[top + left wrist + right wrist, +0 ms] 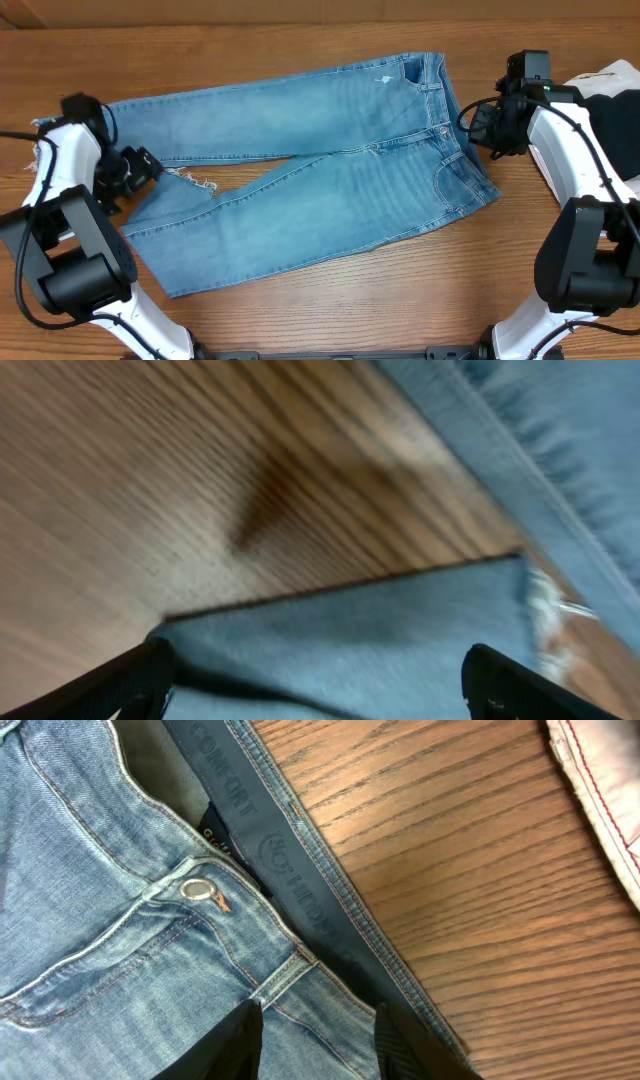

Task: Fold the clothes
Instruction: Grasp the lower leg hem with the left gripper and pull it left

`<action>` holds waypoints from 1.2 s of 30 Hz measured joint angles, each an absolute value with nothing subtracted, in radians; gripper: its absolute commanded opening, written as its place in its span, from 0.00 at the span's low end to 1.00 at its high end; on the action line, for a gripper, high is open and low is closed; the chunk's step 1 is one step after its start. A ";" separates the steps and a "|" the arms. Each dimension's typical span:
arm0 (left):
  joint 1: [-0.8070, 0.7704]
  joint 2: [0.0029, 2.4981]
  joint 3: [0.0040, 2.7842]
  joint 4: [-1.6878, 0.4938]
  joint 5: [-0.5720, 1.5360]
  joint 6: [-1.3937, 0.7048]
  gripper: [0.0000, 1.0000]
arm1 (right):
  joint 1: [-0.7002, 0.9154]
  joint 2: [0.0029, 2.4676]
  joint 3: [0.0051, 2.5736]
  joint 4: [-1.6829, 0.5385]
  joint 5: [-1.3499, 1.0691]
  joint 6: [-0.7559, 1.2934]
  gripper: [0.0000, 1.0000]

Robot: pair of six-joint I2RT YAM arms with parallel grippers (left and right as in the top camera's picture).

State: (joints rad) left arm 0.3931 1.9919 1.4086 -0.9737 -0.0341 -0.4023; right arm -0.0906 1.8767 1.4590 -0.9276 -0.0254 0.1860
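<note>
1. Light-blue denim jeans [330, 190] lie across the wooden desk [300, 325], long axis left-right, waistband [300, 885] right, hems [125, 130] left.
2. Left claw [143, 166]: wide open at the hems, holding nothing.
3. Right claw [318, 1045]: part-closed hovering above the waistband; grip cannot be told.

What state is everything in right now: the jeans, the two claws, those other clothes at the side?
jeans: mostly flat, the lower leg's end folded over, legs splayed apart.
left gripper: open, low over a leg end.
right gripper: open, hovering above the waistband.
off-white garment: bunched, lying aside.
black garment: bunched beside it.
</note>
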 measured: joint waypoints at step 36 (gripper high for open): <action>0.566 1.856 1.578 -1.409 -0.180 -0.506 0.22 | -0.090 1.877 1.459 -0.928 -0.025 0.182 0.40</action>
